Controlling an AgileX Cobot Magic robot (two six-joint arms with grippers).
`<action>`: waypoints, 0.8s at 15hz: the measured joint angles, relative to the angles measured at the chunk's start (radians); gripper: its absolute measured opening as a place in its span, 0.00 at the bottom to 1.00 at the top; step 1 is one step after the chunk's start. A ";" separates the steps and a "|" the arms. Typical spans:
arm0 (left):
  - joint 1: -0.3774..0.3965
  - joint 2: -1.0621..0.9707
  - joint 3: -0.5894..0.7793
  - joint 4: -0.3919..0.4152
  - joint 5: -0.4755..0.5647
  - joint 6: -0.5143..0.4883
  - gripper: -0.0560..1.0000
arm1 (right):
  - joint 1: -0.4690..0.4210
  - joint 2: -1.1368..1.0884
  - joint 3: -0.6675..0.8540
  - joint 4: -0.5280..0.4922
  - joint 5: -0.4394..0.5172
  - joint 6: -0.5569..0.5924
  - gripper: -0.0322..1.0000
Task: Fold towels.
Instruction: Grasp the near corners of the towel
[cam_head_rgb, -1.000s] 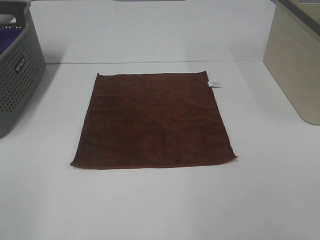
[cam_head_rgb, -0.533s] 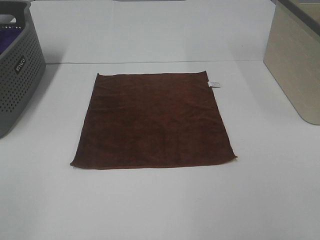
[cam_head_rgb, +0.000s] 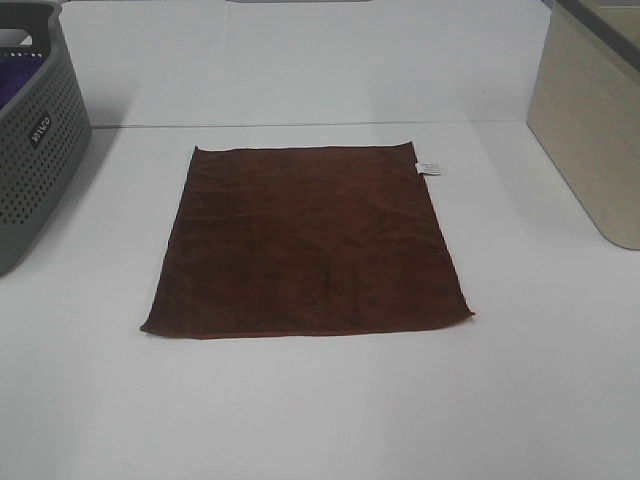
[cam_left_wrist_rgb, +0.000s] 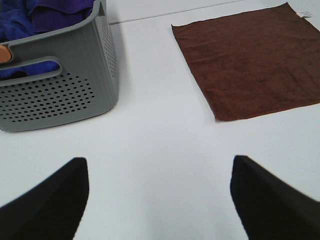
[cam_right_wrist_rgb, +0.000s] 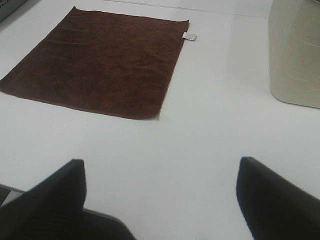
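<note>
The dark reddish-brown towel (cam_head_rgb: 307, 240) lies flat and spread out in the middle of the white table, with its small white tag (cam_head_rgb: 428, 168) at the far right edge. It also shows in the left wrist view (cam_left_wrist_rgb: 250, 65) and in the right wrist view (cam_right_wrist_rgb: 97, 62). Neither gripper shows in the exterior view. My left gripper (cam_left_wrist_rgb: 157, 197) is open and empty, hovering over bare table well short of the towel's near left corner. My right gripper (cam_right_wrist_rgb: 160, 200) is open and empty, over bare table short of the towel's near right corner.
A grey perforated basket (cam_head_rgb: 30, 140) stands at the far left, holding purple fabric (cam_left_wrist_rgb: 45, 12). A beige bin (cam_head_rgb: 590, 130) stands at the right edge. White table (cam_head_rgb: 320, 410) surrounds the towel.
</note>
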 joint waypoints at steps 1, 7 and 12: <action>0.000 0.000 0.000 0.000 0.000 0.000 0.76 | 0.000 0.000 0.000 0.000 0.000 0.000 0.79; 0.000 0.000 0.000 0.000 0.000 0.000 0.76 | 0.000 0.000 0.000 0.000 0.000 0.000 0.79; 0.000 0.000 0.000 -0.006 0.000 0.000 0.76 | 0.000 0.000 0.000 0.000 0.000 0.000 0.79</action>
